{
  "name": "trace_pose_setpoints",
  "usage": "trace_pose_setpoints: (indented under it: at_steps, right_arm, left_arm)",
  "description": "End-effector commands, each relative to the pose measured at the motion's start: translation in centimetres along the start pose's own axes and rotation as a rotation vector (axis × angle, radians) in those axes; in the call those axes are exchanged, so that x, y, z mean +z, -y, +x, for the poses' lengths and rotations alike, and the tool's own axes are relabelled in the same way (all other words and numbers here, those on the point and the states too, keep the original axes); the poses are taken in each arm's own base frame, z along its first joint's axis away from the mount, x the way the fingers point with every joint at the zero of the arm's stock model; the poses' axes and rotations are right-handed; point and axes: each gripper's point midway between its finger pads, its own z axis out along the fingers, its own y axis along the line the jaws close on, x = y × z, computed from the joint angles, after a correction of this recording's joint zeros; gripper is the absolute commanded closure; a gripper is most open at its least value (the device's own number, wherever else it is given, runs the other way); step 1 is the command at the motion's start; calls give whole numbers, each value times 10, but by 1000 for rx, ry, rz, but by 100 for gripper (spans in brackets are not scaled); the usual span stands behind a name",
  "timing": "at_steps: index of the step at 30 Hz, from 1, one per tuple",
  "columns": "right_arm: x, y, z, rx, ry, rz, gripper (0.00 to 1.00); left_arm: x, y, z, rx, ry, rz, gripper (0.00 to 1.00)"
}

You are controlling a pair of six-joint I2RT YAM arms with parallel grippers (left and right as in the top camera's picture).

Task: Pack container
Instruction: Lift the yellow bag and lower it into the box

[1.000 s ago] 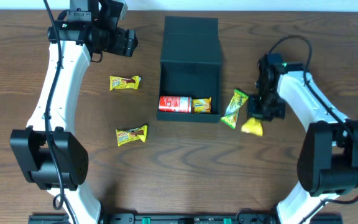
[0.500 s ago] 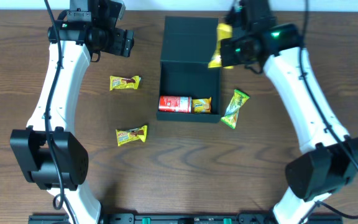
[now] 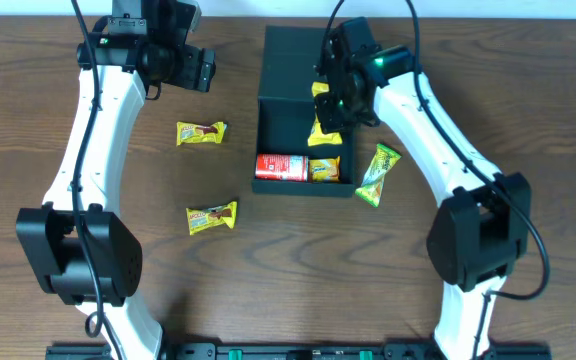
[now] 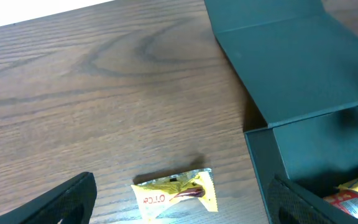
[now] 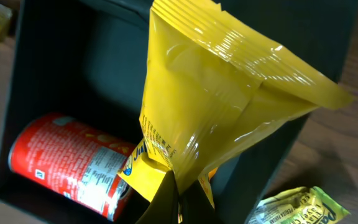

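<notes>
The container [image 3: 303, 118], a dark teal box, stands open with its lid [image 3: 308, 52] laid flat behind it. A red can [image 3: 280, 166] and a small yellow packet [image 3: 325, 168] lie against its near wall. My right gripper [image 3: 325, 118] hovers over the box, shut on a yellow snack bag [image 3: 321, 128]. In the right wrist view the bag [image 5: 229, 93] hangs pinched in the gripper [image 5: 178, 202] above the red can [image 5: 67, 165]. My left gripper [image 3: 206, 72] is open at the far left, with a yellow packet [image 4: 178, 194] on the table below its fingers [image 4: 67, 199].
Two yellow packets [image 3: 200, 133] [image 3: 211, 217] lie on the wooden table left of the box. A green packet [image 3: 378, 173] lies just right of the box's near corner, also at the right wrist view's bottom edge [image 5: 291, 208]. The left wrist view shows the lid [image 4: 291, 56].
My right arm lifted the yellow bag from beside the green packet, swung it past the lid and brought it down over the open box. The left arm barely moved.
</notes>
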Motion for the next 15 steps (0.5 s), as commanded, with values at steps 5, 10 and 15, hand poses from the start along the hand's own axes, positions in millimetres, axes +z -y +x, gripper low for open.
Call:
trace_pose_setpoints:
  at_steps: [5, 10, 15]
  right_arm:
    - [18, 9, 8, 85, -65, -7, 99]
    - [21, 21, 15, 113, -102, 6, 99]
    - [19, 34, 13, 139, -96, 14, 98]
  left_arm:
    - [-5, -2, 0, 12, -1, -8, 8]
    - [-5, -2, 0, 12, -1, -8, 2]
    - [-5, 0, 0, 12, 0, 0, 4]
